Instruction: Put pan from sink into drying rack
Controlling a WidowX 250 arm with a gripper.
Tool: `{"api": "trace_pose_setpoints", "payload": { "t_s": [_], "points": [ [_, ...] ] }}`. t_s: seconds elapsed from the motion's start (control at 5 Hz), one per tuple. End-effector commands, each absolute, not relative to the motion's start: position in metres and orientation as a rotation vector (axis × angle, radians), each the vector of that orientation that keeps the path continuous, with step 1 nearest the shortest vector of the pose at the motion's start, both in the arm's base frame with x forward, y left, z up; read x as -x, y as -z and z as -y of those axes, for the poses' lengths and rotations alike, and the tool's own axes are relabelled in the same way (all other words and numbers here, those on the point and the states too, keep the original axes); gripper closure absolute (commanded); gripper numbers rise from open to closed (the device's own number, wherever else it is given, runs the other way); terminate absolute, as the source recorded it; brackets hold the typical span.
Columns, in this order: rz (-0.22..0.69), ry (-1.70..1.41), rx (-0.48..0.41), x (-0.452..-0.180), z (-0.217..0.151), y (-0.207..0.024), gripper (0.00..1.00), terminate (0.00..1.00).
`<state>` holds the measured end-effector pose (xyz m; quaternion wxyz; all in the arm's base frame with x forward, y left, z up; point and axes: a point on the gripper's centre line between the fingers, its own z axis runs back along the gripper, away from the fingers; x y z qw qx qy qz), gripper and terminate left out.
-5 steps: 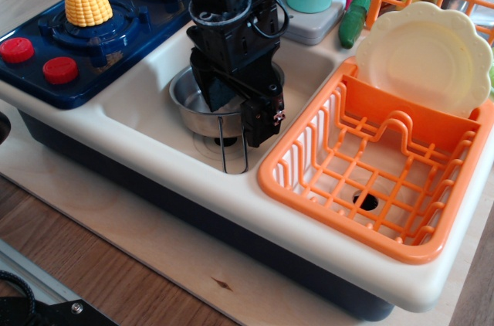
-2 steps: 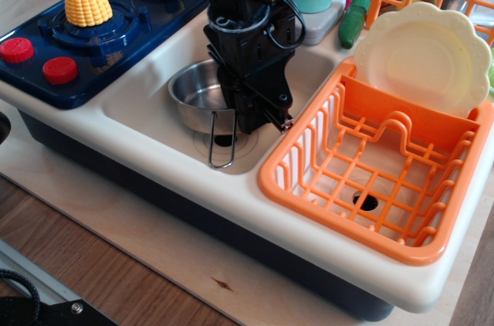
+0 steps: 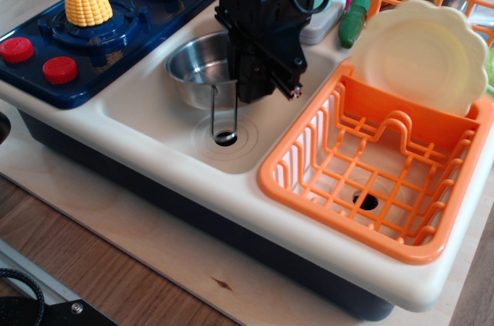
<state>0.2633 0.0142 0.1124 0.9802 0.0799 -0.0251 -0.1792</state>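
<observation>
While the pan point(image 3: 197, 71) hangs clear of the sink point(image 3: 147, 113) floor, its wire handle point(image 3: 224, 113) drooping toward the drain point(image 3: 225, 138), the gripper point(image 3: 258, 83) appears pinched on its right rim, though the fingertips are hidden. Carry it level and high enough to clear the rack point(image 3: 378, 168) wall, then lower it short of the plate point(image 3: 421, 52).

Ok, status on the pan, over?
Gripper at rim of small shiny steel pan, jaws hidden. Pan over cream sink basin, wire handle hanging. Orange slatted drying rack holds only a cream scalloped plate.
</observation>
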Motion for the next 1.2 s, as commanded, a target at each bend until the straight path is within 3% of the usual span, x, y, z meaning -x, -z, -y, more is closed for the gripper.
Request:
{"api": "trace_pose_setpoints", "payload": {
  "t_s": [0.0, 0.2, 0.6, 1.0],
  "points": [
    [0.071, 0.313, -0.242, -0.271, -0.02, -0.155, 1.0, 0.0],
    [0.056, 0.262, -0.195, -0.265, -0.01, -0.159, 1.0, 0.0],
    [0.082, 0.103, -0.161, -0.246, 0.057, -0.164, 1.0, 0.0],
    [0.123, 0.125, -0.244, -0.253, 0.126, -0.165, 1.0, 0.0]
  ]
}}
